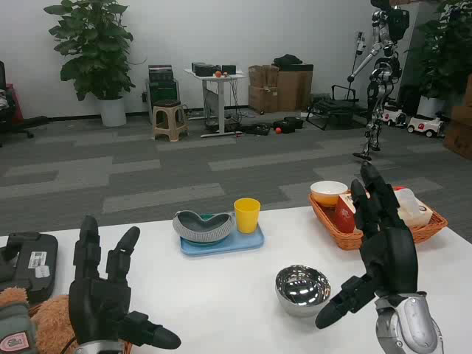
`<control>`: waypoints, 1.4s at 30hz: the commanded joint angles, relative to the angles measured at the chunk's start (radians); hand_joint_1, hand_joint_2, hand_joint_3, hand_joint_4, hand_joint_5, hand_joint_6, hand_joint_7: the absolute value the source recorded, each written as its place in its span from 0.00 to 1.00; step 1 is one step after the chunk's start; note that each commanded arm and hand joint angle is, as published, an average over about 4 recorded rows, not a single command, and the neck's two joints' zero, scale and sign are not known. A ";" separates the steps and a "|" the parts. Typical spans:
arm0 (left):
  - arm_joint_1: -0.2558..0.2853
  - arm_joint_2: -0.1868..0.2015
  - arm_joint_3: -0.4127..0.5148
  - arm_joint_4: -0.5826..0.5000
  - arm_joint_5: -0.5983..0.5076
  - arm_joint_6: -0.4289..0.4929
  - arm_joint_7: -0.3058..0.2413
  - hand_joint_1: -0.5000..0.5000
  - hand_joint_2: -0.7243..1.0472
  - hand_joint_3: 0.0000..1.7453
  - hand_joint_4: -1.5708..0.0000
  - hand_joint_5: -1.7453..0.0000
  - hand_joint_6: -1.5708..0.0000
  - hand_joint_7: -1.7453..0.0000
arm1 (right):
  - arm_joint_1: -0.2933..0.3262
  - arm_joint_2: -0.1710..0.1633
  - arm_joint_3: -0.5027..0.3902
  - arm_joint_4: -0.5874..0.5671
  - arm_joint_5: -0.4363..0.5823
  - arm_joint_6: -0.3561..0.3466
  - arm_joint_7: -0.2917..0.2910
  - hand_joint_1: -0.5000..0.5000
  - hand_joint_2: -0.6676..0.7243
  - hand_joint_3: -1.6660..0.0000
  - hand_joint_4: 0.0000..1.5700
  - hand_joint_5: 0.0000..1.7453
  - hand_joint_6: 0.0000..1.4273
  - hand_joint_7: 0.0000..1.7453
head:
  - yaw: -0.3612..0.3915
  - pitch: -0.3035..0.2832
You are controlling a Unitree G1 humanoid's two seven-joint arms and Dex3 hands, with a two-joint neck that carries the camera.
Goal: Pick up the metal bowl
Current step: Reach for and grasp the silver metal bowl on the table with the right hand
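The metal bowl sits upright on the white table, near the front edge and a little right of centre, its polished inside catching the room's light. Nothing touches it. The right hand is raised just beside it on the right, fingers spread and pointing up, holding nothing; its thumb reaches down and left toward the bowl's rim, close but with a sliver of table showing between them. The left hand is well apart from the bowl, over at the table's left front, also spread wide and holding nothing, fingers up.

Behind the bowl, toward the far edge, lies a blue tray carrying a grey ribbed dish and a yellow cup — the cup standing upright at the tray's right end. Farther right is a wicker basket with a white bowl, a red packet and a pale container in it, partly hidden by the right hand. At the left edge rests a black device, and a brown plush toy shows in the bottom corner.

Beyond the table — grey carpet, a potted plant, a stool, cardboard boxes and another humanoid robot standing by the right wall
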 commanded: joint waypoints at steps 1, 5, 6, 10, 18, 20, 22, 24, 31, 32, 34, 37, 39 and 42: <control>-0.082 0.025 -0.027 0.061 0.011 -0.061 0.110 0.02 0.00 0.00 1.00 1.00 1.00 1.00 | -0.032 0.066 0.129 0.177 -0.019 -0.222 -0.089 0.25 1.00 1.00 0.09 0.22 0.00 0.04 | 0.025 -0.002; -0.081 0.024 -0.025 0.061 0.011 -0.061 0.110 0.02 0.00 0.00 1.00 1.00 1.00 1.00 | -0.032 0.067 0.131 0.171 -0.019 -0.223 -0.089 0.25 1.00 1.00 0.09 0.22 0.00 0.04 | 0.021 0.010; -0.081 0.025 -0.024 0.061 0.011 -0.061 0.110 0.02 0.00 0.00 1.00 1.00 1.00 1.00 | -0.032 0.067 0.131 0.170 -0.019 -0.223 -0.089 0.25 1.00 1.00 0.09 0.22 0.00 0.04 | 0.021 0.012; -0.081 0.024 -0.023 0.061 0.011 -0.061 0.110 0.02 0.00 0.00 1.00 1.00 1.00 1.00 | -0.032 0.067 0.130 0.163 -0.020 -0.223 -0.089 0.25 1.00 1.00 0.09 0.22 0.00 0.04 | 0.022 0.022; -0.072 0.025 -0.021 0.057 0.010 -0.069 0.110 0.02 0.00 0.00 1.00 1.00 1.00 1.00 | -0.029 0.067 0.131 0.146 -0.022 -0.222 -0.089 0.25 1.00 1.00 0.09 0.22 0.00 0.04 | 0.023 0.035; -0.069 0.025 -0.021 0.055 0.010 -0.070 0.110 0.02 0.00 0.00 1.00 1.00 1.00 1.00 | -0.026 0.067 0.131 0.138 -0.022 -0.222 -0.089 0.25 1.00 1.00 0.09 0.22 0.00 0.04 | 0.021 0.036; -0.068 0.025 -0.021 0.054 0.011 -0.071 0.110 0.02 0.00 0.00 1.00 1.00 1.00 1.00 | -0.022 0.067 0.130 0.133 -0.022 -0.223 -0.089 0.25 1.00 1.00 0.09 0.22 0.00 0.04 | 0.019 0.037; -0.067 0.025 -0.021 0.050 0.011 -0.071 0.110 0.02 0.00 0.00 1.00 1.00 1.00 1.00 | -0.017 0.067 0.128 0.129 -0.023 -0.223 -0.089 0.25 1.00 1.00 0.09 0.22 0.00 0.04 | 0.017 0.037; -0.059 0.025 -0.022 0.043 0.010 -0.071 0.110 0.02 0.00 0.00 1.00 1.00 1.00 1.00 | -0.012 0.064 0.127 0.127 -0.020 -0.222 -0.088 0.25 1.00 1.00 0.09 0.22 0.00 0.05 | 0.016 0.022; -0.058 0.025 -0.022 0.042 0.010 -0.071 0.110 0.02 0.00 0.00 1.00 1.00 1.00 1.00 | -0.012 0.063 0.127 0.127 -0.021 -0.221 -0.087 0.25 1.00 1.00 0.09 0.22 0.00 0.06 | 0.016 0.018; -0.056 0.025 -0.022 0.041 0.009 -0.071 0.110 0.02 0.00 0.00 1.00 1.00 1.00 1.00 | -0.012 0.060 0.127 0.127 -0.022 -0.220 -0.084 0.25 1.00 1.00 0.09 0.19 0.00 0.08 | 0.016 0.011; -0.054 0.025 -0.022 0.039 0.009 -0.071 0.110 0.02 0.00 0.00 1.00 1.00 1.00 1.00 | -0.012 0.057 0.127 0.127 -0.027 -0.210 -0.075 0.25 1.00 1.00 0.09 0.17 0.00 0.11 | 0.015 -0.006; -0.052 0.025 -0.022 0.038 0.009 -0.071 0.110 0.02 0.00 0.00 1.00 1.00 1.00 1.00 | -0.012 0.053 0.126 0.127 -0.033 -0.196 -0.065 0.25 1.00 1.00 0.08 0.17 0.00 0.12 | 0.014 -0.017; -0.051 0.025 -0.022 0.038 0.009 -0.071 0.110 0.02 0.00 0.00 1.00 1.00 1.00 1.00 | -0.013 0.047 0.121 0.116 -0.052 -0.164 -0.051 0.21 1.00 1.00 0.05 0.17 0.00 0.12 | 0.009 -0.032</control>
